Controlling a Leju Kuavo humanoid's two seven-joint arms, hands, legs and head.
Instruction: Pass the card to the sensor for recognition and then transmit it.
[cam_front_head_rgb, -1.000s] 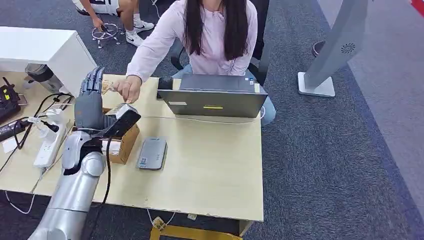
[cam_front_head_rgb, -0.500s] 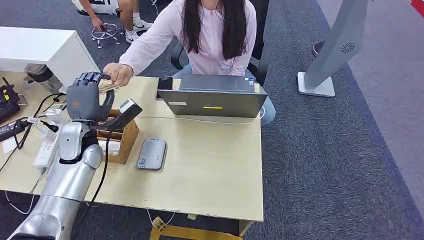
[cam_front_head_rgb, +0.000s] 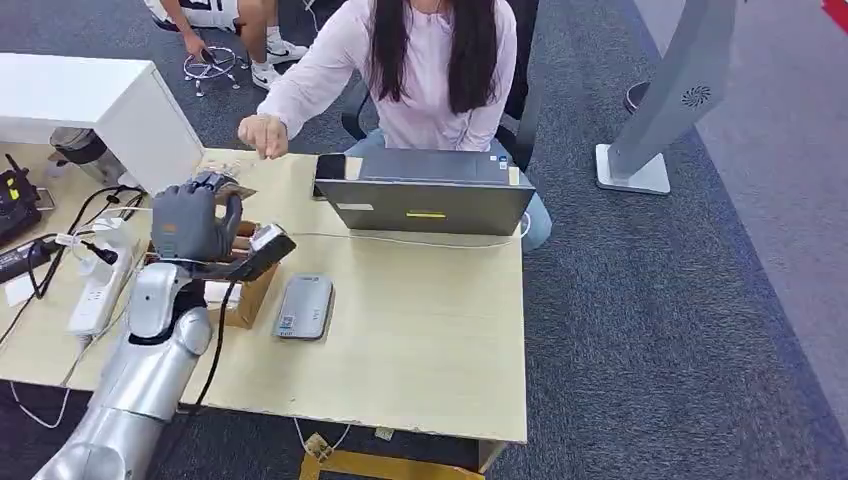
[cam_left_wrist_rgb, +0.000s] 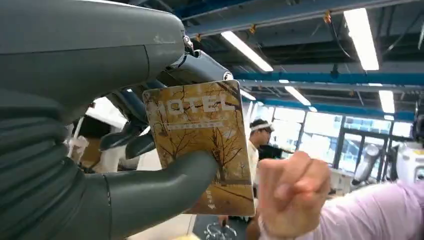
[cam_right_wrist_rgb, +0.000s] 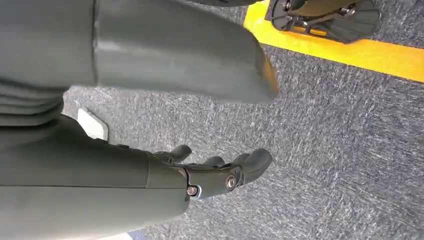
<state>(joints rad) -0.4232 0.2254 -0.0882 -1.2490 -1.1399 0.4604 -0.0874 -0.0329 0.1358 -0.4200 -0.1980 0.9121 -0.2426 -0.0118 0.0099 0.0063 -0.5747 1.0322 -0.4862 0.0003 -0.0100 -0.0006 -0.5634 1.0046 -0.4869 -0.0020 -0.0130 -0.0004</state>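
The left hand (cam_front_head_rgb: 193, 222) sits raised in the left-centre of the head view, silver forearm climbing from the lower left, fingers curled over and thumb pressed up, clamping the hotel card (cam_left_wrist_rgb: 202, 141) between them. In the head view the card (cam_front_head_rgb: 228, 186) pokes out above the hand, over the cardboard box (cam_front_head_rgb: 245, 288); what is in the box cannot be told. The grey sensor (cam_front_head_rgb: 305, 307) lies flat just right of the box. The person's hand (cam_front_head_rgb: 262, 134) hovers fisted, upper left. The right hand (cam_right_wrist_rgb: 220, 172) hangs over the carpet, fingers loosely apart, holding nothing.
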